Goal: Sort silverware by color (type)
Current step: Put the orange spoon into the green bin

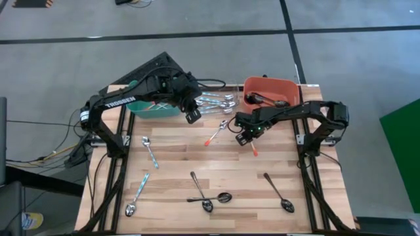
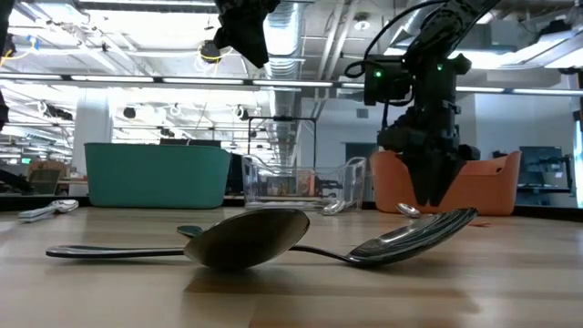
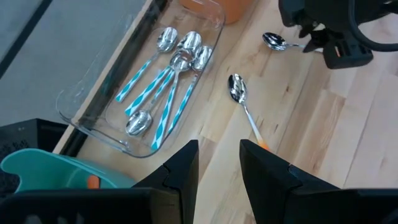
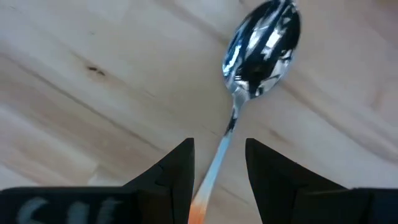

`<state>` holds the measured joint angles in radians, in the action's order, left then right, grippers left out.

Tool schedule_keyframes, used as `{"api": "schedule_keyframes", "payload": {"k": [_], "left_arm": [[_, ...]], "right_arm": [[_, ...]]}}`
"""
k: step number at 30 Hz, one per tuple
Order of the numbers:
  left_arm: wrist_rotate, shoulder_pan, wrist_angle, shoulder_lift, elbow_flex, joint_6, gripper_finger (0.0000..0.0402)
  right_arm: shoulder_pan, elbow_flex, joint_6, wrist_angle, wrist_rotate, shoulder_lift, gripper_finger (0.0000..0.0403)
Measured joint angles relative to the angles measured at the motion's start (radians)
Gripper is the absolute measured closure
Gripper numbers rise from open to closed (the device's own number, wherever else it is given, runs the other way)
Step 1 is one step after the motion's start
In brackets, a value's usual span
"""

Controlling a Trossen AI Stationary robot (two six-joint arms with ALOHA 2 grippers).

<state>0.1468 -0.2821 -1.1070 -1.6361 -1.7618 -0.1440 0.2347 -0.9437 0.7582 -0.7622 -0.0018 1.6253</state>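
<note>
Wooden table (image 1: 216, 160), right tool (image 4: 217, 163) astride orange-handled spoon (image 4: 261, 43) (fingers parted).

Two dark arms reach inward over the table: the left gripper (image 1: 191, 115) hangs raised near the far edge, its two fingers (image 3: 184, 168) parted with nothing between them, while the right gripper (image 1: 248, 139) points steeply down at the tabletop (low in the level view), fingers (image 4: 180, 171) apart and straddling a thin handle.

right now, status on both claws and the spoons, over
Right claw open, straddling orange-handled spoon on table. Left claw open, empty, above clear bin of teal spoons. Loose spoons remain; nothing in the way.
</note>
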Motion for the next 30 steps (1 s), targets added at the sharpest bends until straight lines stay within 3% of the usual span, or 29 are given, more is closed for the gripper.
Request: {"api": "schedule_keyframes", "payload": {"k": [18, 22, 28, 30], "left_arm": [[0.000, 0.000, 0.034, -0.002, 0.000, 0.007, 0.0297], [0.000, 0.000, 0.052, -0.002, 0.000, 0.007, 0.0297], [0.000, 0.000, 0.048, -0.002, 0.000, 0.007, 0.0297], [0.000, 0.000, 0.041, -0.002, 0.000, 0.007, 0.0297]], "right_arm": [[-0.012, 0.111, 0.037, 0.124, 0.037, -0.003, 0.0245], [-0.012, 0.112, 0.037, 0.118, 0.050, -0.003, 0.0283], [-0.012, 0.111, 0.014, 0.121, 0.057, 0.027, 0.0380], [-0.016, 0.108, -0.010, 0.117, 0.058, 0.050, 0.0390]]}}
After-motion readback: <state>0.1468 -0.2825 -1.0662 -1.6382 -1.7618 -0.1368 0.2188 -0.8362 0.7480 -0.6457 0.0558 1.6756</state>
